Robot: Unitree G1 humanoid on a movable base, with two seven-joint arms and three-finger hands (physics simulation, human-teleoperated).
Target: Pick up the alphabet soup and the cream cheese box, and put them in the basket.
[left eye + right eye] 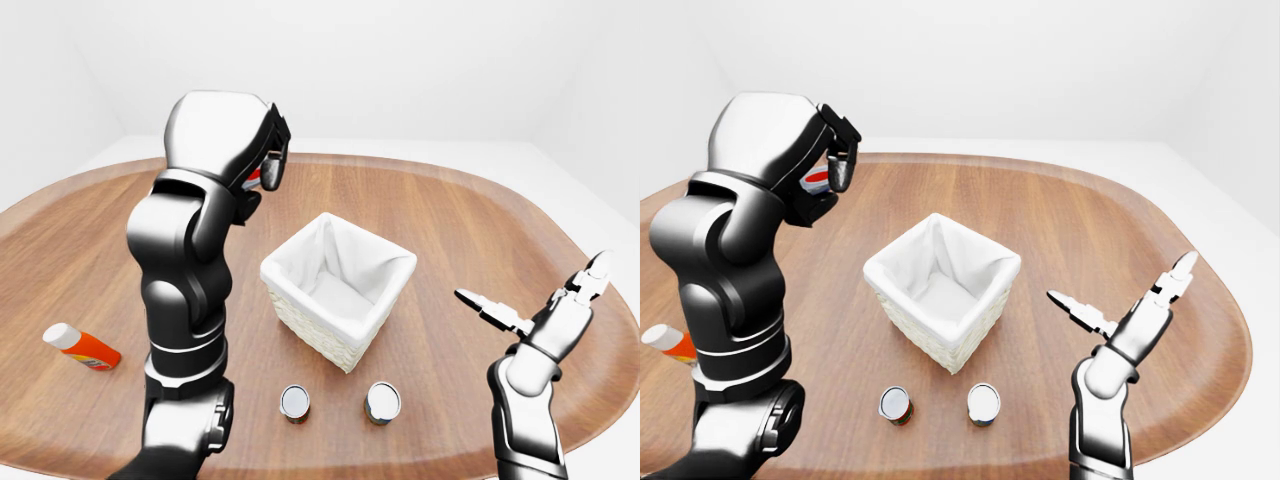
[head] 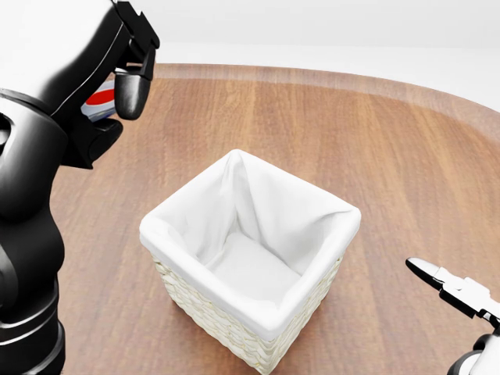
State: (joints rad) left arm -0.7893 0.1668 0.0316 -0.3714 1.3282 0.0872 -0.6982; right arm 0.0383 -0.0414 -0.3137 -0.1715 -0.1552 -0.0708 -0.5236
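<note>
Alphabet soup (image 1: pixel 816 181) is showing only as a sliver of red and white between the curled black fingers (image 1: pixel 841 160) of the left hand (image 1: pixel 825 168), which is closing round it up and to the left of the basket (image 1: pixel 336 290) in the right-eye view; most of the can is hidden by the palm and the bulky black forearm, so its label is not readable. The basket, a square woven pale wicker tub lined with draped white cloth that folds over its rim, is sitting near the middle of the oval wooden table (image 1: pixel 480 220), and its inside is showing nothing but the creased liner. The cream cheese box is not showing up in any view. Two small round cans (image 1: pixel 294 402) and (image 1: pixel 382 402), seen from above with pale metallic lids, are standing just below the basket in the left-eye view, slightly apart from each other. An orange bottle with a white cap (image 1: pixel 80 347) is lying on its side near the table's left edge, partly cut off by the arm in the right-eye view. The right hand (image 1: pixel 535 305) is hovering over the table's lower right with its slim fingers spread wide, gripping nothing.
</note>
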